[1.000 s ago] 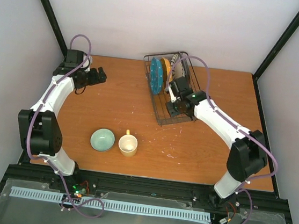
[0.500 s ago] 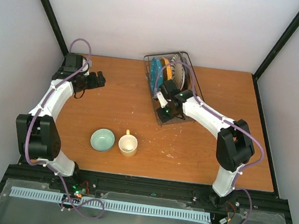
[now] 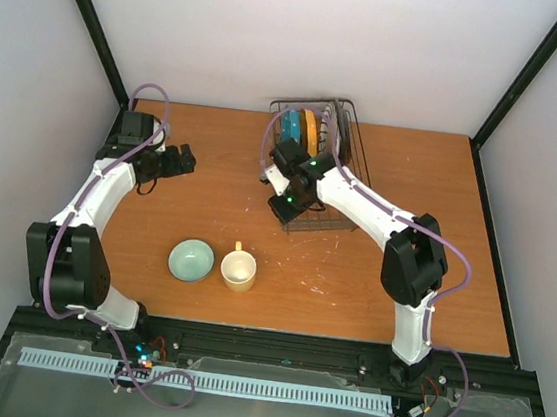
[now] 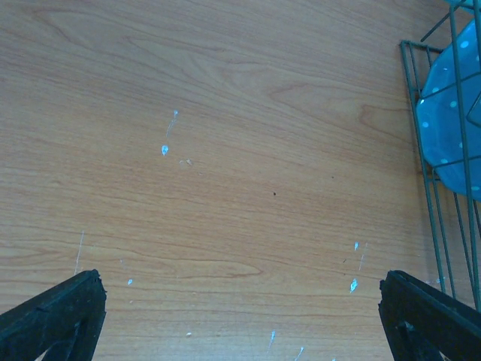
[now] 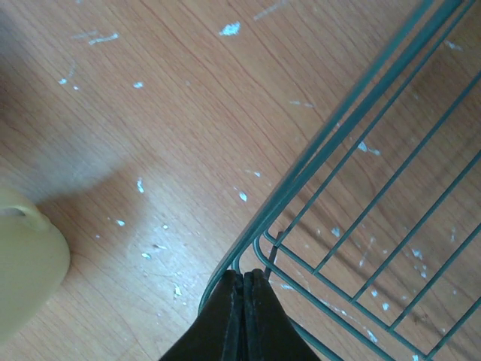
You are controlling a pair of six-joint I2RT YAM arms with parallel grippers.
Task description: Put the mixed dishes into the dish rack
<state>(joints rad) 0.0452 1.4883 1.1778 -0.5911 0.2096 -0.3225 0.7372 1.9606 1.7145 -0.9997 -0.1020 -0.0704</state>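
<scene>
Plates (image 3: 289, 129) stand in the rack (image 5: 331, 143) on the far side. Your right gripper (image 5: 242, 286), shut on the wire rim, hangs at its near-left corner, with the left gripper (image 3: 183, 159) wide open at far left. Bowl (image 3: 191, 260) and mug (image 3: 239, 270) sit near centre — letting go of the rack looks like your next move.

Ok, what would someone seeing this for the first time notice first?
Bright plates, a teal dotted plate and a yellow-orange plate, stand on edge in the wire dish rack at the table's far side. The right pincer, shut, points at one of the rack's corners. Nearer the arms, a mint-green bowl and a cream-yellow mug sit side by side on the wood.
</scene>
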